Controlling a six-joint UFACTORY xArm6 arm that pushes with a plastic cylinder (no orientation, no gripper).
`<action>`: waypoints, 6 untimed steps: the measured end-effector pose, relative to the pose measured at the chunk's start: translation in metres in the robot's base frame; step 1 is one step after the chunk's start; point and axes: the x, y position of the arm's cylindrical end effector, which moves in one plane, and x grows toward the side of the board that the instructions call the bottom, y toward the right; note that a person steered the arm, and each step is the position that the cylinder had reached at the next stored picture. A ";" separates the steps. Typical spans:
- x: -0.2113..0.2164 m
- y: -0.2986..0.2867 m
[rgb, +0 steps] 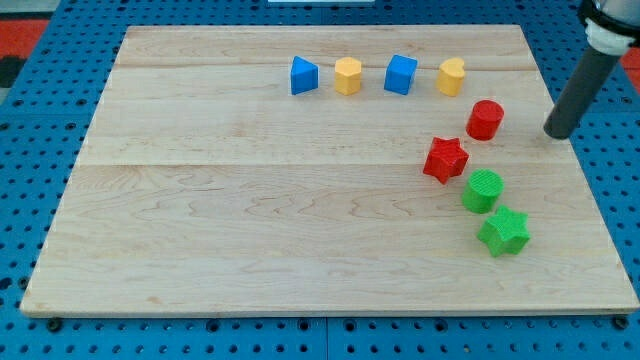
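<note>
My tip (559, 132) rests on the wooden board (250, 220) near its right edge, touching no block. Nearest to it is the red cylinder (485, 119), a short way to the tip's left. Below that lie a red star (445, 159), a green cylinder (483, 190) and a green star (504, 231), curving down the right side. Along the view's top runs a row: a blue triangular block (303, 76), a yellow hexagonal block (347, 75), a blue cube (400, 74) and a yellow heart-shaped block (451, 76).
A blue pegboard surface (40, 180) surrounds the board on all sides. The rod rises from the tip toward the view's top right corner, where the arm's white end (608, 30) shows.
</note>
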 end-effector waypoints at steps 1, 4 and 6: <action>-0.009 -0.041; -0.008 -0.091; 0.067 -0.029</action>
